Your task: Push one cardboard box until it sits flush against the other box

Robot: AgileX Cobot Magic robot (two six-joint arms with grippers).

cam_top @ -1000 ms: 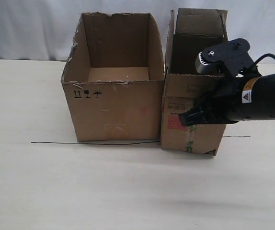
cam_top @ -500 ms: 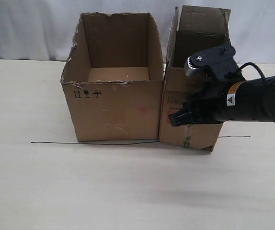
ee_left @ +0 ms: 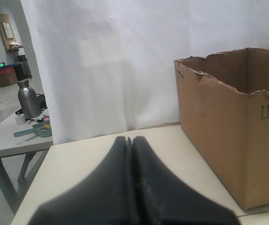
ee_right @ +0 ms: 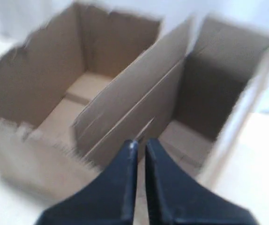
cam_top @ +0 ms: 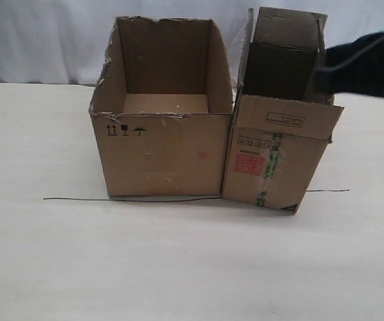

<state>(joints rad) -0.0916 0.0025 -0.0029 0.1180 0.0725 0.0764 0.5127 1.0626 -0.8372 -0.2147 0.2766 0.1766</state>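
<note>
**Boxes in contact**

Cardboard box (cam_top: 272, 160) stands on the surface (cam_top: 178, 267), its left wall against the other box (cam_top: 158, 157). Judged empty, light and thin-walled, so push low on its right wall. Right tool (ee_right: 140, 145) is nearly together and empty; left tool (ee_left: 130, 140) is together.

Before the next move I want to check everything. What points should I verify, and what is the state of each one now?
1. Contact at the front: ok, the cardboard box touches the other box there.
2. Flush along the whole side: cannot tell; the cardboard box looks slightly turned.
3. Clearance of right gripper: ok, it hangs above both boxes and touches nothing.
4. Opening of right gripper: cannot tell, the view is blurred.
5. State of left gripper: ok, shut, empty, apart from the other box.
</note>
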